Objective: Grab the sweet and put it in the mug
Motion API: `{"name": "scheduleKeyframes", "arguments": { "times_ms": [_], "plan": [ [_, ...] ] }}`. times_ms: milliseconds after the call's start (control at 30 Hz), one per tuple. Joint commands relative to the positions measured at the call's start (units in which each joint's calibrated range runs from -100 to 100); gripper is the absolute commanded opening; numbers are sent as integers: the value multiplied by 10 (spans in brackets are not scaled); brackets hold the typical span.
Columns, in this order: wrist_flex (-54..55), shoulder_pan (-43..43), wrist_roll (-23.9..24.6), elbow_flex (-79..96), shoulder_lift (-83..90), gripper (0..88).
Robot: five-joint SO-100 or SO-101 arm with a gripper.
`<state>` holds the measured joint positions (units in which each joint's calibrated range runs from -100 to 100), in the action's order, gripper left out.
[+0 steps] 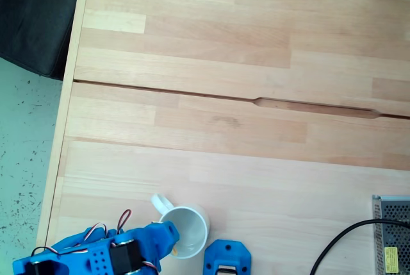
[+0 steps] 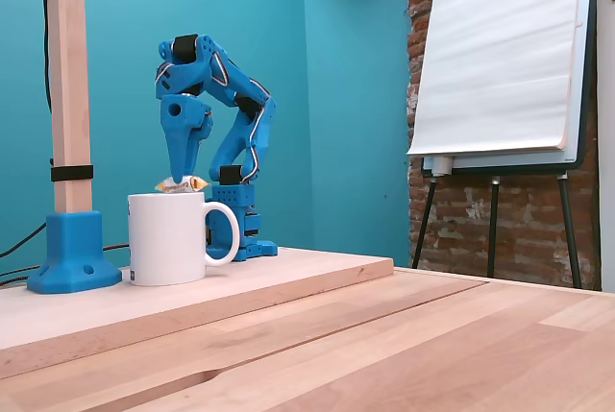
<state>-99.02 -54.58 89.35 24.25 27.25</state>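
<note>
In a fixed view from the side, we see the blue arm (image 2: 216, 95) folded over, with its claw (image 2: 180, 180) pointing straight down above the mug (image 2: 168, 237). The claw pinches the sweet (image 2: 183, 183) at its tip. The sweet lies level, its yellow twisted end pointing toward the right of this view, and it sits just above the mug's rim, over the opening. We cannot tell whether it touches the rim.

The mug stands upright on the bench (image 2: 317, 335), its handle turned toward the right of this view. A wooden post in a blue base (image 2: 67, 251) stands just to its left. Behind the bench, a flip chart (image 2: 500, 57) on legs stands before a brick wall (image 2: 461, 210).

In a fixed view from above, the mug (image 1: 186, 230) sits near the lower edge of the bench (image 1: 243, 95), its handle pointing to the upper left. The arm (image 1: 102, 252) reaches in from the lower left and its claw (image 1: 173, 246) overlaps the mug's rim. We cannot make out the sweet in this view. A blue base part (image 1: 227, 257) lies just to the right of the mug, and a metal box with a black cable (image 1: 349, 240) sits at the lower right corner.
</note>
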Motion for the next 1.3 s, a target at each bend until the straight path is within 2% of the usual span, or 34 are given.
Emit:
{"name": "scheduleKeyframes", "arguments": {
  "times_ms": [0, 800, 1133, 1267],
  "plan": [
    [-6, -5, 8, -36, -1, 0],
    [-6, -5, 8, -44, -25, 0],
    [-6, -5, 8, -48, -27, 234],
    [-6, -5, 8, -45, -28, 300]
  ]
}}
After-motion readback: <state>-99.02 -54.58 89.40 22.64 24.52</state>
